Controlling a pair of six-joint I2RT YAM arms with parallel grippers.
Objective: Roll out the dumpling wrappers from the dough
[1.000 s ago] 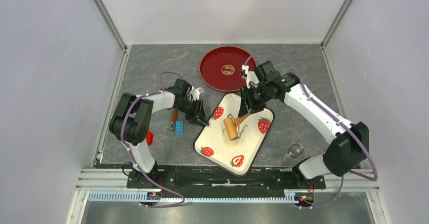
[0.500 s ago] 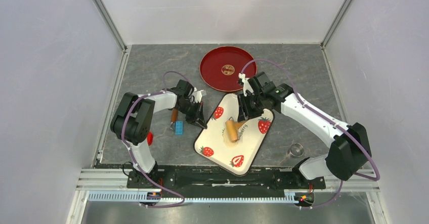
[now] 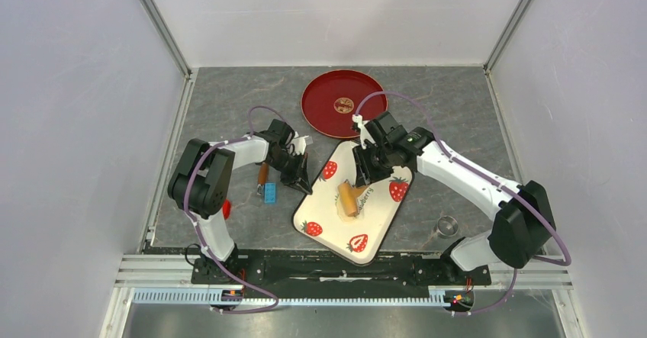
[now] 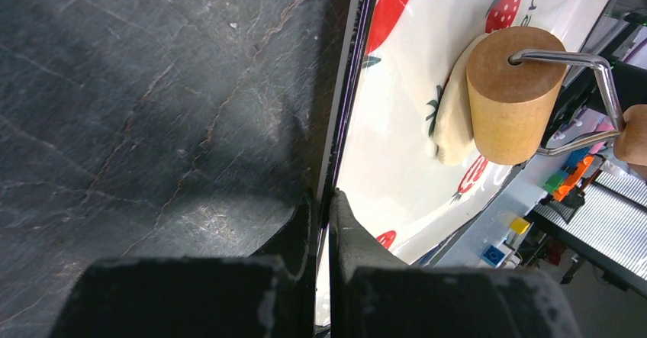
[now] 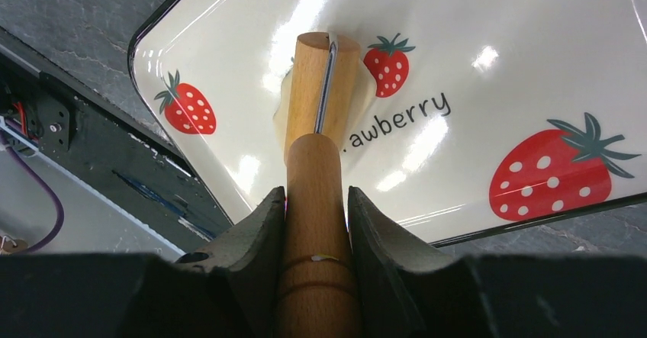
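The glossy cream tray (image 3: 336, 233) is printed with red strawberries, and the right wrist view reads "awberry" in black just right of the roller, the word's start hidden behind it. A second earlier the left end effector (image 3: 301, 179) stood open at the tray's left corner. Now its dark fingers (image 4: 347, 223) have come together and pinch the tray's thin black rim (image 4: 345, 86), seen at the lower middle of the left wrist view. The right end effector (image 3: 365, 172) has shifted a little toward the lower left of the overhead frame, so less of the handle shows there. It is partly open, its two fingers clamped on either side of the roller's (image 5: 324, 78) smooth round wooden handle. A bent steel wire joins that handle to the tan wooden drum (image 4: 513, 94). The dough (image 5: 281, 113), soft and pale cream, lies flattened on the tray near its middle. It is under and touching the drum and spreads out on both sides of it. On the dark, stone-patterned surface (image 3: 229, 101), a round red plate (image 3: 320, 113) with a gold emblem sits at upper centre. A small metal ring (image 3: 448, 225) lies at lower right, and a blue block (image 3: 270, 192) lies left of the tray.
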